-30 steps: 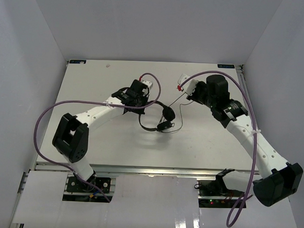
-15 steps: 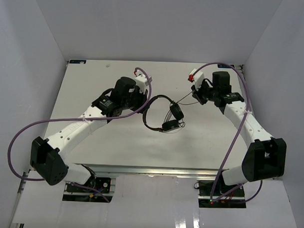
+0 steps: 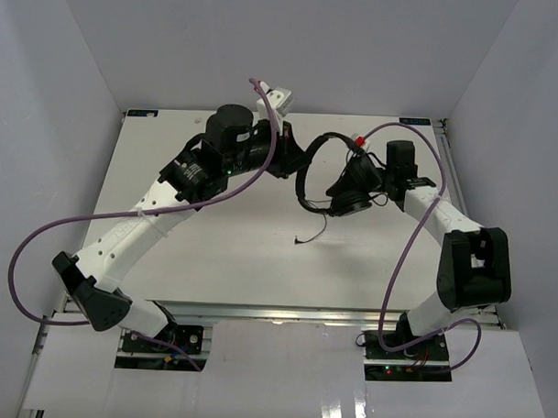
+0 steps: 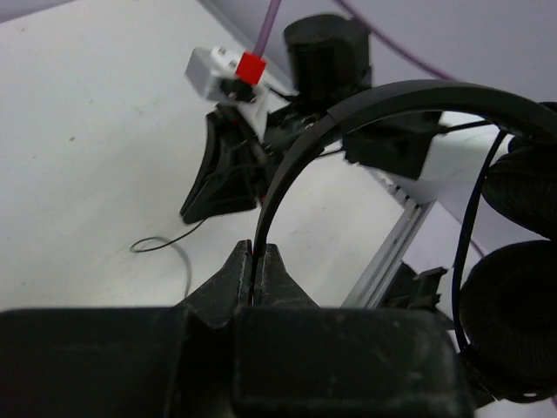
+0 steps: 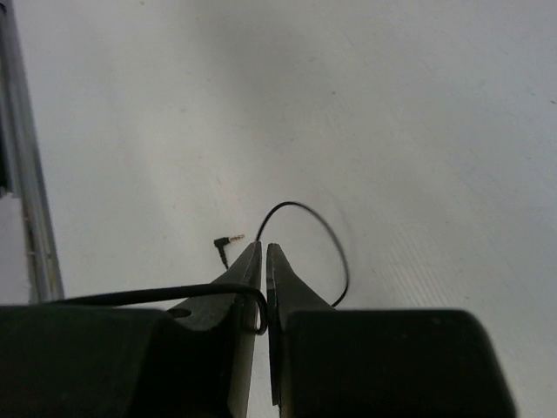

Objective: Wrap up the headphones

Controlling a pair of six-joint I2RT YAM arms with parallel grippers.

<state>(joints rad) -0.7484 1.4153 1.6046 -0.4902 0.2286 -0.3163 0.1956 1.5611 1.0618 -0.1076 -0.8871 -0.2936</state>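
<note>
I have the headphones (image 4: 409,90) lifted off the table (image 3: 213,253), hanging between the 2 grippers in the upper centre of the overhead frame. The left gripper (image 4: 258,261) is pinched fully closed on the thin headband near its middle. From there the band arcs up and to the right, and the 2 earcups (image 4: 512,305) hang at the right edge of the left wrist frame.

The right gripper (image 5: 263,252) has its fingers nearly together, leaving only a slit, and the cord (image 5: 326,239) hooks through that slit. Beyond the fingertips the cord loops down to the tabletop, where the plug (image 5: 228,241) lies flat.

All of this sits over the middle of the table, with the back wall just behind it. A metal rail (image 3: 446,155) runs along the right edge, near the right wrist.

The left arm stretches long and diagonal from the lower left, its wrist turned toward the right. The right arm is folded tight, with its elbow at the right side and its gripper pointing left. Purple cables (image 3: 25,255) loop out beside each arm.
</note>
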